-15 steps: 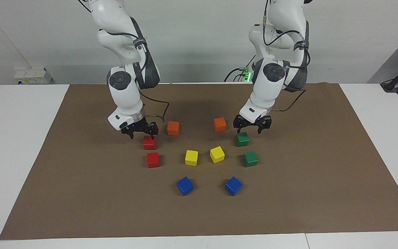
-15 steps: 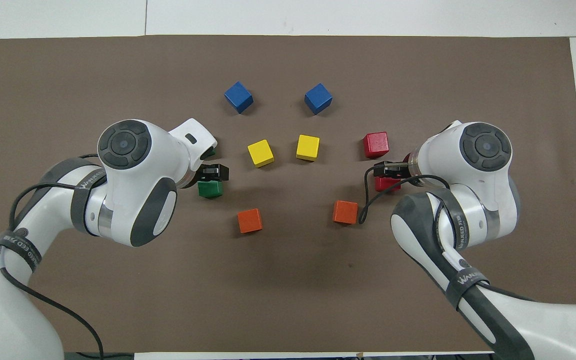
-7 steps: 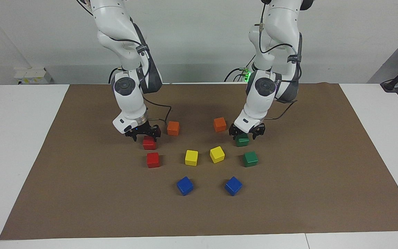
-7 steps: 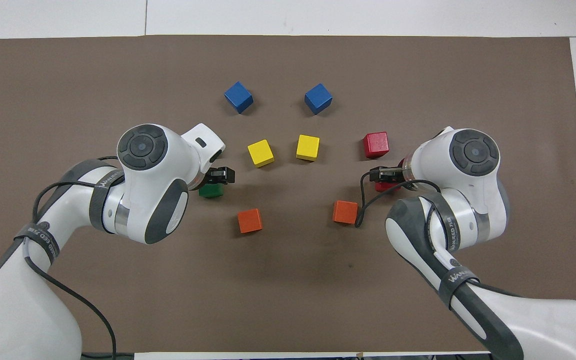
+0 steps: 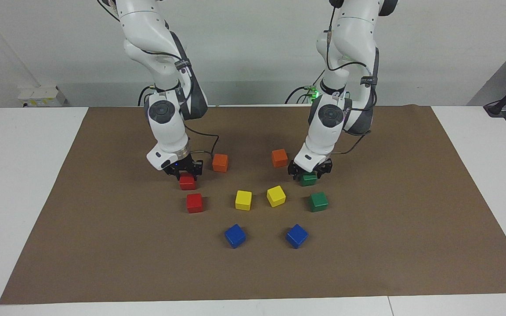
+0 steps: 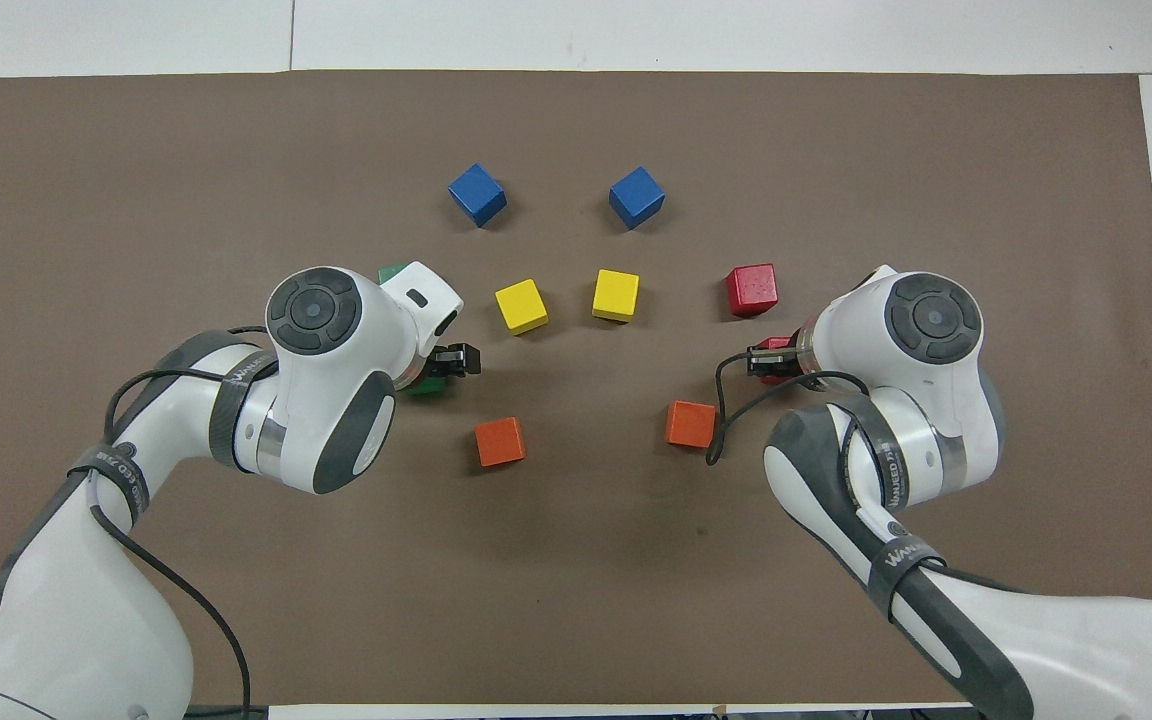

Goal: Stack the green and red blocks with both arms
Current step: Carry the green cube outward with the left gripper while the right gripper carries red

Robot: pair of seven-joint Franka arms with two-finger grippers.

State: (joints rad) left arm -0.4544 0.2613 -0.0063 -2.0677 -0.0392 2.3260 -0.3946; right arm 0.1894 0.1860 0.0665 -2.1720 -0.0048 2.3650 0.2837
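Observation:
Two red blocks and two green blocks lie on the brown mat [image 5: 103,245]. My right gripper [image 5: 186,174] is down over the red block nearer the robots [image 5: 187,184], open, with a finger on either side of it. The other red block [image 5: 194,202] lies just farther out. My left gripper [image 5: 309,174] is down over the nearer green block [image 5: 309,180], open around it. The other green block [image 5: 318,201] lies farther out. In the overhead view the left arm hides most of both green blocks [image 6: 394,272], and the right gripper [image 6: 771,358] covers part of the nearer red block [image 6: 774,344].
Two orange cubes [image 5: 220,162] [image 5: 279,157] lie between the grippers. Two yellow cubes [image 5: 243,199] [image 5: 276,195] lie mid-mat and two blue cubes [image 5: 235,235] [image 5: 297,235] farther out. White table surrounds the mat.
Both grippers have come down from just above their blocks to around them. The four blocks have not moved.

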